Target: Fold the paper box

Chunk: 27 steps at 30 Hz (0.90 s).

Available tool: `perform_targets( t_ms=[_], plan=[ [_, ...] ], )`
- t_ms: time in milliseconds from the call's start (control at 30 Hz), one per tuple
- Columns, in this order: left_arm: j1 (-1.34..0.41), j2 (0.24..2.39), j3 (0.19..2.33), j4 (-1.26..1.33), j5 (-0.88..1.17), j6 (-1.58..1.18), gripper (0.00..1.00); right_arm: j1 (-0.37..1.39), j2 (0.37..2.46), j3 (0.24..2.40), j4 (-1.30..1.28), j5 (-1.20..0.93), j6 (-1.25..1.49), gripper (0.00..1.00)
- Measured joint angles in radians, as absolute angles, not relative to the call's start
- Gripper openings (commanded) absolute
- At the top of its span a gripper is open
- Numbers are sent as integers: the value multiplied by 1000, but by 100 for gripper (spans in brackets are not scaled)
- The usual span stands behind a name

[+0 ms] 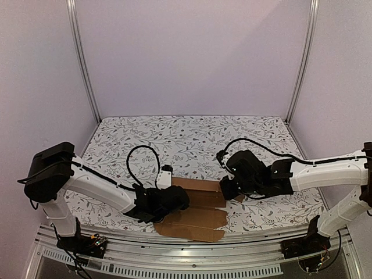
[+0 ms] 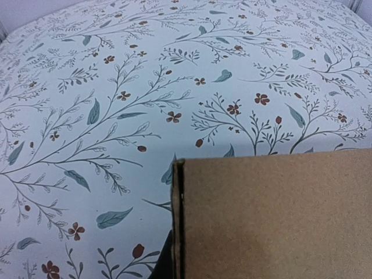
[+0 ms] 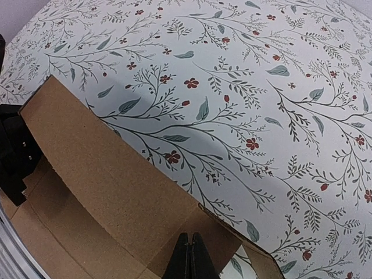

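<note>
Near the middle of the floral cloth's (image 1: 186,136) front edge, the paper box (image 1: 195,224) lies mostly flat with one long panel raised. The right gripper (image 3: 190,239) is shut near that panel's right end. The left gripper (image 1: 174,200) is closed too, perhaps pinching a flap.

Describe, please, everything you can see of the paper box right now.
The paper box is plain, unmarked brown cardboard, a die-cut sheet only partly folded. It lies on the floral tablecloth near the table's front edge, between the arms. Its near panels lie flat with notched edges; one long far panel stands raised. The left gripper and right gripper, both shut, meet its two ends; whether they pinch it is unclear.
</note>
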State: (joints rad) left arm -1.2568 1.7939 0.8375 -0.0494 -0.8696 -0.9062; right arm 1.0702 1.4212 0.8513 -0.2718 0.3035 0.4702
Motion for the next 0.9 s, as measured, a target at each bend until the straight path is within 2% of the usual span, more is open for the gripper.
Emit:
perform_targets(
  t_ms=[533, 900],
  plan=[
    [-1257, 1794, 837, -57, -876, -906, 0, 1066, 1494, 768, -134, 302, 547, 0],
    [-1256, 1792, 838, -51, -874, -891, 0, 1063, 1494, 707, 60, 236, 635, 0]
  ],
)
